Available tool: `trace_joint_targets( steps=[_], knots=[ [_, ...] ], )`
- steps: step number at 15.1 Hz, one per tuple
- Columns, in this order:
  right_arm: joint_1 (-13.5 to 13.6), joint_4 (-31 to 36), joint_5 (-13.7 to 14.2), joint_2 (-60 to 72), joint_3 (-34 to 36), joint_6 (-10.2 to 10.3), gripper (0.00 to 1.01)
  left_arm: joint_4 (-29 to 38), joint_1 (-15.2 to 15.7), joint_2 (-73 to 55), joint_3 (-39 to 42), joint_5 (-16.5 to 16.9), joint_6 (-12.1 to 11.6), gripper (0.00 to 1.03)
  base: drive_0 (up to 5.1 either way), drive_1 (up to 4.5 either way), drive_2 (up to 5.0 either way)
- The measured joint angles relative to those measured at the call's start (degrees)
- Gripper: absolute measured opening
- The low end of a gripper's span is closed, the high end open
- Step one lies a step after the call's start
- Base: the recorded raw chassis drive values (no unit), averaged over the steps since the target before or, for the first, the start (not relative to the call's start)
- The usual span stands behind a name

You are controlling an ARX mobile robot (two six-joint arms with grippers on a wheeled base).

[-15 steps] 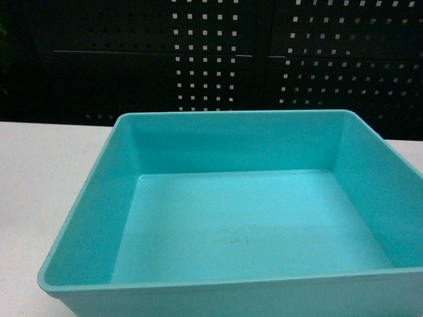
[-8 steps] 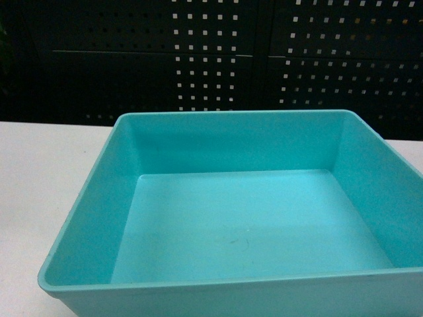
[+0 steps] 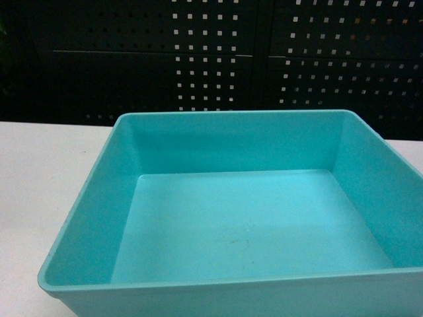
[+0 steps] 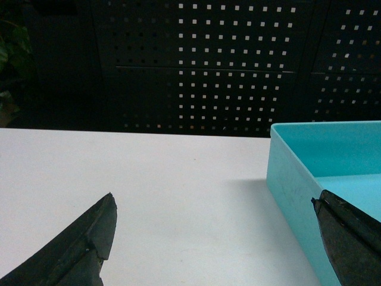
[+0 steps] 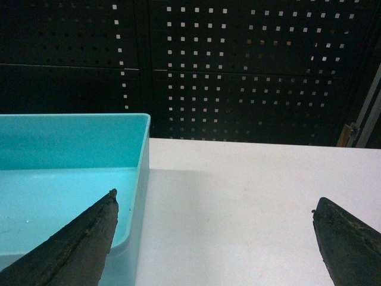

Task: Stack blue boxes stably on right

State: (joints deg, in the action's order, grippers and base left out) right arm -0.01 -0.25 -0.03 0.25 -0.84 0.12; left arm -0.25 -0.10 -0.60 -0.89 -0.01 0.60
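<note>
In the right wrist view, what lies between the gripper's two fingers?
The blue tub's right wall and rim on the left, then bare white table. The right gripper is wide open.

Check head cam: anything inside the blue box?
No. The blue box shows only its bare turquoise floor and walls, with nothing lying in it.

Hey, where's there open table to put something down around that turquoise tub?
Bare white table lies left of the turquoise tub, between its left wall and the dark pegboard. Another bare stretch runs right of its right wall in the right wrist view. The tub fills the middle.
</note>
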Motion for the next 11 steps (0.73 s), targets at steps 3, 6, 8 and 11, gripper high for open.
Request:
trace_joint_targets(
  steps=[3, 6, 8, 11],
  knots=[
    [0.0, 0.0, 0.0, 0.0, 0.0, 0.0, 0.98, 0.0, 0.0, 0.0, 0.0, 0.0, 0.0, 0.98, 0.0, 0.0, 0.0],
    [0.0, 0.0, 0.0, 0.0, 0.0, 0.0, 0.98, 0.0, 0.0, 0.0, 0.0, 0.0, 0.0, 0.98, 0.0, 0.0, 0.0],
    [0.0, 0.0, 0.0, 0.0, 0.0, 0.0, 0.98, 0.0, 0.0, 0.0, 0.0, 0.0, 0.0, 0.98, 0.0, 0.0, 0.0],
    [6.0, 12.3, 3.7, 14.6, -4.5, 2.7, 0.98, 4.7, 2.4, -16.7, -7.3, 8.1, 3.2, 0.98, 0.0, 0.0, 0.0]
  ],
)
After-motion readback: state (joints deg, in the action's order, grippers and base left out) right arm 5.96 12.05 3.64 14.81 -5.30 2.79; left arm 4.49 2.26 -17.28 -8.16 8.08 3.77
